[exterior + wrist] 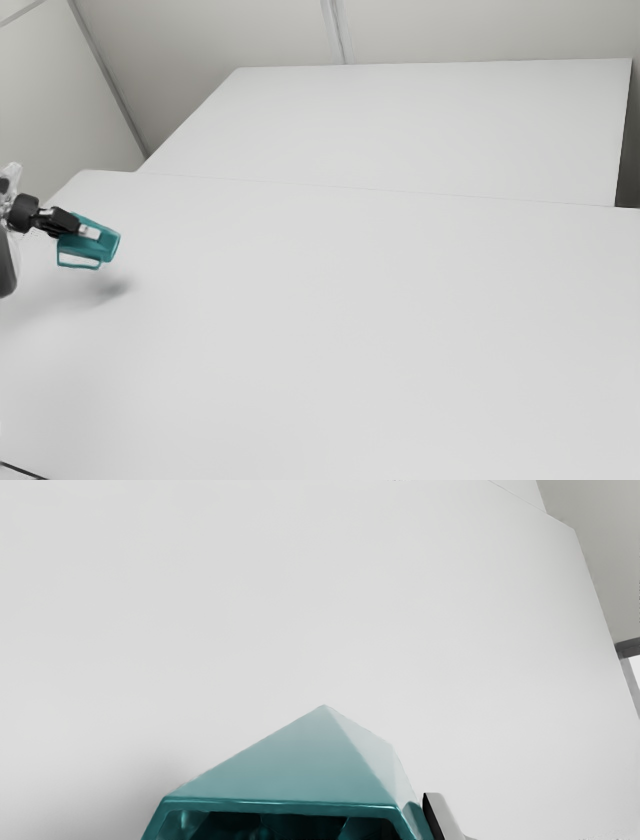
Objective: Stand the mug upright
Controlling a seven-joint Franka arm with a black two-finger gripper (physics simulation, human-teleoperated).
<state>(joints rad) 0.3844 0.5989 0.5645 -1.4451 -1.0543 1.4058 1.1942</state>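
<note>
The claw grips the mug above the table, base tilted toward four o'clock in the exterior view; righting and lowering remain.

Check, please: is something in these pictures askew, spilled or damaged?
The teal mug looks askew: it is strongly tilted, held above the white tabletop by the end effector, with its shadow apart below it. I see no spill or damage.
</note>
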